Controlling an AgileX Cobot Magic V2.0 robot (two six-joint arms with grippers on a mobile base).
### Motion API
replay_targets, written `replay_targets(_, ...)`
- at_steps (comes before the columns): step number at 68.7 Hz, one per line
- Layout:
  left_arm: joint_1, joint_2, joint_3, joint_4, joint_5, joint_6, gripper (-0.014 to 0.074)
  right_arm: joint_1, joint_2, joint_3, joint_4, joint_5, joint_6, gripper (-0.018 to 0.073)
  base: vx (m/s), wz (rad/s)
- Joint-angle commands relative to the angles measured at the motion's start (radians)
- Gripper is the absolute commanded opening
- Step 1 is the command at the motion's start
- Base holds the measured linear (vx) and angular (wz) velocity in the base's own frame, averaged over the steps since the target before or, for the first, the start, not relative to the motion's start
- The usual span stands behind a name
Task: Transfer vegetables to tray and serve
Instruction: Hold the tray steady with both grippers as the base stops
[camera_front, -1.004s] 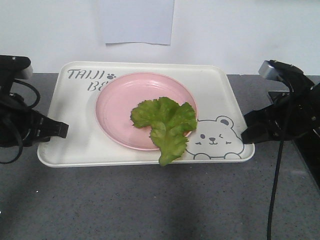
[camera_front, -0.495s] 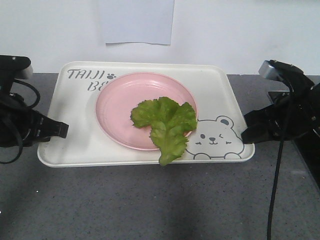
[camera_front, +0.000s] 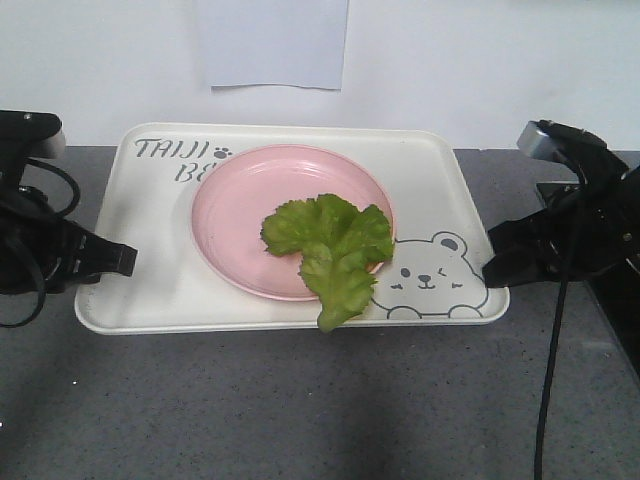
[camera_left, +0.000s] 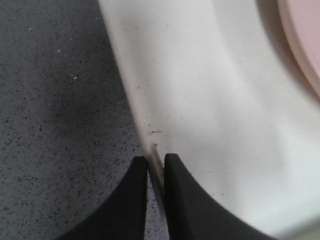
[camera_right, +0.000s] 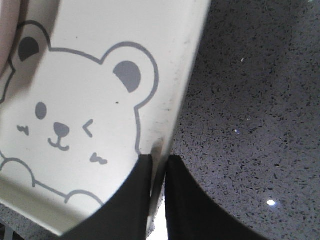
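Lettuce leaf (camera_front: 335, 250) lies on pink plate (camera_front: 250, 215), tip overhanging tray (camera_front: 150, 290) front rim. Plate hides part of the lettering. Left pincer (camera_left: 155, 172) pinches tray's left rim; right pincer (camera_right: 159, 172) pinches right rim. Grey counter (camera_front: 300, 410) beneath.

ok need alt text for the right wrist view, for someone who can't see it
The right gripper is pinched on the rim of the cream tray, one black finger on each side. A winking bear drawing fills the tray's left; speckled grey countertop lies to the right.
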Motion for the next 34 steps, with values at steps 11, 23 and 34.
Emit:
replay_targets(11,-0.008,-0.027,-0.029,0.008,-0.074,0.017,-0.0007,0.008,-0.04,-0.024,0.049,0.012,-0.048,-0.0003,0.0,0.0)
replay_targets(23,-0.008,-0.024,-0.029,0.008,-0.076,0.017,-0.0007,0.008,-0.04,-0.024,0.049,0.007,-0.05,-0.0003,0.0,0.0)
replay_targets(34,-0.008,0.021,-0.029,0.008,-0.081,0.027,-0.0007,0.008,-0.023,-0.024,0.048,0.008,-0.044,-0.0003,0.0,0.0)
